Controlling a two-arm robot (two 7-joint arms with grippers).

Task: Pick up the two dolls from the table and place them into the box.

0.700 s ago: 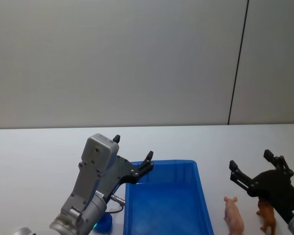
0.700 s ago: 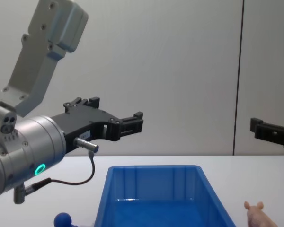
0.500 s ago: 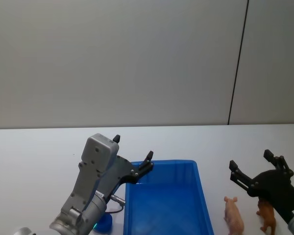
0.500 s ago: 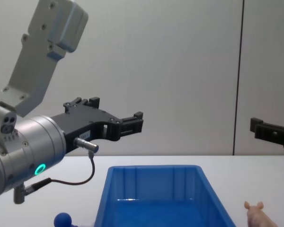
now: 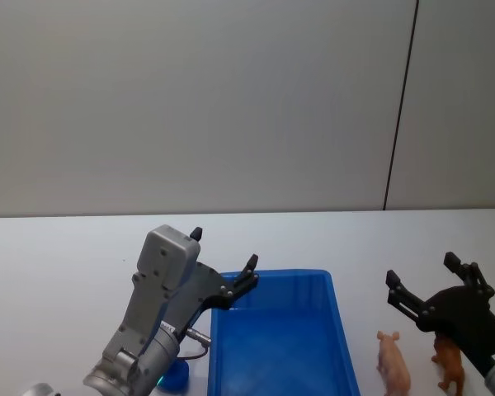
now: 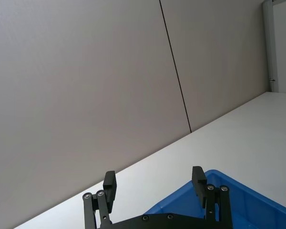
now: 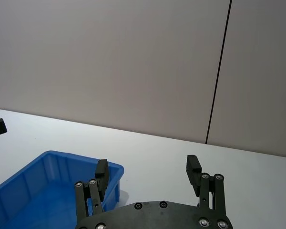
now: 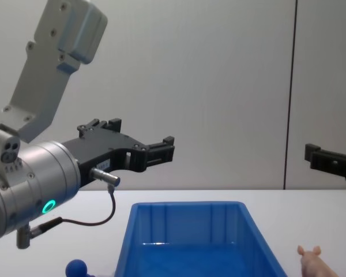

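The blue box [image 5: 280,274] stands on the white table [image 5: 66,256] in front of me, and nothing lies in the part of it I see. To its right stand the pink pig doll [image 5: 393,363] and the brown doll [image 5: 450,365]. My right gripper [image 5: 421,268] hovers open above and just behind the two dolls. Over the box's far-left corner my left gripper [image 5: 223,248] hangs open and holds nothing. In the chest view the pig doll [image 8: 314,262] shows right of the box [image 8: 184,205]. The wrist views show the left gripper [image 6: 153,176] and right gripper [image 7: 147,165] with jaws wide apart.
A small blue ball [image 5: 175,375] lies on the table left of the box, under my left arm; the ball [image 8: 76,268] also shows in the chest view. A grey wall stands behind the table. Bare tabletop stretches behind and left of the box.
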